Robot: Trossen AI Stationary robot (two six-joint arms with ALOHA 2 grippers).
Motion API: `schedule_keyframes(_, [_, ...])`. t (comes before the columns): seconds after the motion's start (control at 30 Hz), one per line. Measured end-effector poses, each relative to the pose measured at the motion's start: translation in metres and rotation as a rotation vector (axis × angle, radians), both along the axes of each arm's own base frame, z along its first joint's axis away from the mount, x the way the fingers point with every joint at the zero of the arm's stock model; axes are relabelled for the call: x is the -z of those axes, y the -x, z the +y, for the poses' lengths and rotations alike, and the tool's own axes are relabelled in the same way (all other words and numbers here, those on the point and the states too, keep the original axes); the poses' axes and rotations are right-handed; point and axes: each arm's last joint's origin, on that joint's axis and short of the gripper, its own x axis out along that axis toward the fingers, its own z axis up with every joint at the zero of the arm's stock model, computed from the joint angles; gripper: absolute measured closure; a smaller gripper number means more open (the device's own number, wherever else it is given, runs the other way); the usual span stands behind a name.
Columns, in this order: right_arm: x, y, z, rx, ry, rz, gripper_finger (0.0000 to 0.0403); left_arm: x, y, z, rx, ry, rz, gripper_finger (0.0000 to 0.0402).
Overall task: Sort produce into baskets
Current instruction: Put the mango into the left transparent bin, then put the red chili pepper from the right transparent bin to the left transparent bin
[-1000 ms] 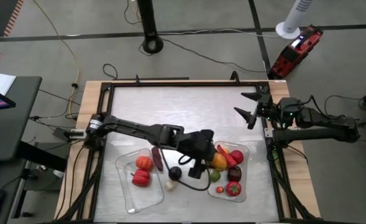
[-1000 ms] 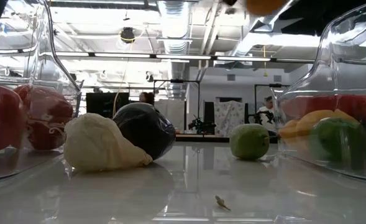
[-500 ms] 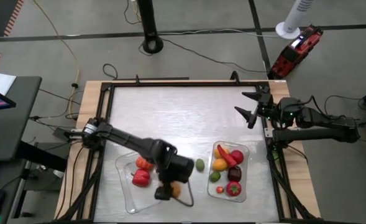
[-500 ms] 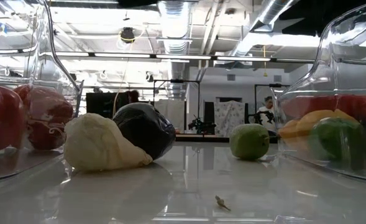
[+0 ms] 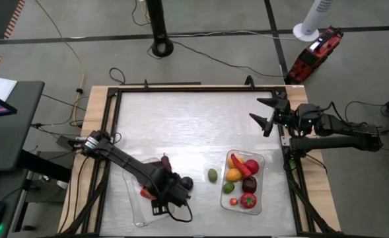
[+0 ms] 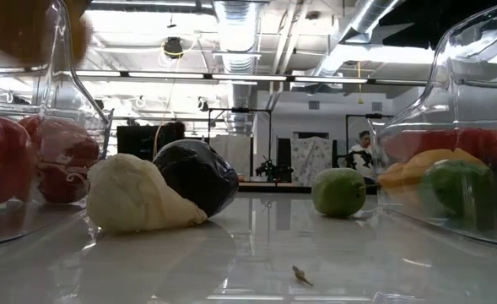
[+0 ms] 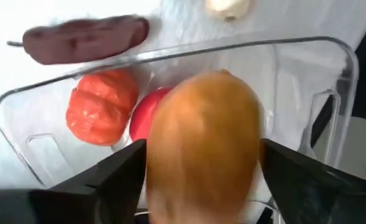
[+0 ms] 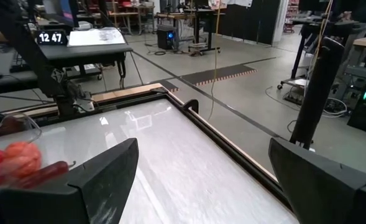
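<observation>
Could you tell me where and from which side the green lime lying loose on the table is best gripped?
Probably from straight above, fingers closing across the middle of the lime. It is small and roundish with no stem or handle, and it lies alone on the table between the two trays, so its sides look free. The right gripper waits open at the table's edge.

High view: overhead, straight down on the whole tabletop [image 5: 181,119]. Low view: surface level, close, facing the room. Left wrist view: tight over the left basket [image 7: 332,81], shared with both. Right wrist view: across bare tabletop towards the room.
</observation>
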Motion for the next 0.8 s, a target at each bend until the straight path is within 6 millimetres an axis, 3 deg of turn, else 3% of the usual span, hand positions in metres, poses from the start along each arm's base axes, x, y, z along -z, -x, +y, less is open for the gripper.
schedule_keyframes(0.2, [0.0, 0.0, 0.0, -0.002, 0.003, 0.002, 0.0017, 0.002, -0.001, 0.002, 0.019, 0.012, 0.01, 0.0074])
schedule_keyframes(0.3, [0.0, 0.0, 0.0, -0.002, 0.003, -0.003, 0.0017, 0.002, -0.009, 0.011, 0.084, -0.088, -0.081, 0.0072])
schedule_keyframes(0.43, [-0.002, 0.0, 0.0, -0.002, 0.004, -0.017, 0.0017, 0.001, -0.042, 0.039, 0.104, -0.148, -0.296, 0.0079])
schedule_keyframes(0.63, [-0.001, 0.0, 0.0, -0.002, 0.004, -0.012, 0.0017, 0.026, -0.098, 0.079, 0.233, -0.141, -0.495, 0.0102])
schedule_keyframes(0.8, [0.0, 0.0, 0.0, 0.001, 0.017, 0.005, 0.0017, 0.025, -0.124, 0.106, 0.317, -0.187, -0.664, 0.0117])
